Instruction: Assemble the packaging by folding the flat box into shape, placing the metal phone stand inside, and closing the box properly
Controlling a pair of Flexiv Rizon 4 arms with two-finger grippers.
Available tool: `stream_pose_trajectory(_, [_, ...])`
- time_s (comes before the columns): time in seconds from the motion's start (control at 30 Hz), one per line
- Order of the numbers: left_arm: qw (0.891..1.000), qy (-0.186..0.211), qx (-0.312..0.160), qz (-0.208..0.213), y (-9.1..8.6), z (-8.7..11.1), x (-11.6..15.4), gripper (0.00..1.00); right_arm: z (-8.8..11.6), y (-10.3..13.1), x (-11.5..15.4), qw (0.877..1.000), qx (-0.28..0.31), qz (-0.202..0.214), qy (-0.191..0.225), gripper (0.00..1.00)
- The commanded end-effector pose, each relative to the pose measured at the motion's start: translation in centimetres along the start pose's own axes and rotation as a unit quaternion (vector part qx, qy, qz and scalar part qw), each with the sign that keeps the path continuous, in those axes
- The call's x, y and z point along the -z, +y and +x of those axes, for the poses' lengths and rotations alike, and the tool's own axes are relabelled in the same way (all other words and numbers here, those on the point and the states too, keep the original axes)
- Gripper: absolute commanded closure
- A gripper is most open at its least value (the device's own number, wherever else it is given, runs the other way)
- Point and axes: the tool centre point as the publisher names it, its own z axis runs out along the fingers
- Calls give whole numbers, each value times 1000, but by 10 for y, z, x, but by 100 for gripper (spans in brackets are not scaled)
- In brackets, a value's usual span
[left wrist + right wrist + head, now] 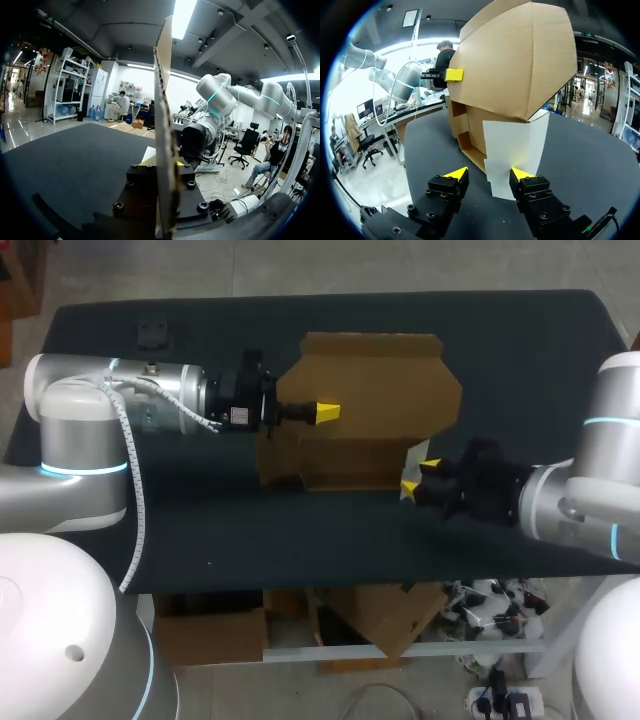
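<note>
While left end effector (325, 412) clamps the box (385, 390), folding is underway; right end effector (489, 175), apart beside it, should next fold flaps.

A: Where's free room?
B: On the table (300, 540), the near strip and far right corner — bare.
A: Obstacles?
B: The box (380, 390) mid-table, left arm (160, 395) on its left, white sheet (515, 145) at its near-right corner.

Left gripper (326, 411) seemingly pinches the cardboard box (390, 380); right gripper (419, 475), fingers apart, sits beside it.
</note>
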Motion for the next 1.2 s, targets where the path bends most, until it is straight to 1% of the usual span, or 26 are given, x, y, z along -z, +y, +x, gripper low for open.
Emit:
stream_pose_trajectory(0.03, [1000,0,0,0,5,-1,0,100,7,-4,2,1000,-2,0,-14,44])
stream_pose_trajectory(0.27, [1000,0,0,0,5,-1,0,100,10,-16,18,1000,-14,1,-26,44])
stream_pose_trajectory(0.3, [1000,0,0,0,5,-1,0,100,10,-18,21,1000,-15,1,-27,42])
stream_pose_trajectory(0.53, [1000,0,0,0,5,-1,0,100,12,-25,36,999,-18,1,-31,43])
stream_pose_trajectory(0.63, [1000,0,0,0,5,-1,0,100,11,-27,41,1000,-17,5,-25,43])
stream_pose_trajectory(0.83, [1000,0,0,0,5,-1,0,100,8,-25,49,1000,-3,16,2,42])
stream_pose_trajectory(0.87, [1000,0,0,0,5,-1,0,100,6,-24,51,1000,2,17,12,42])
stream_pose_trajectory(1.07, [1000,0,0,0,5,-1,0,100,-2,-22,55,999,20,28,33,42])
stream_pose_trajectory(1.2, [1000,0,0,0,5,-1,0,100,-13,-23,60,998,27,28,50,42])
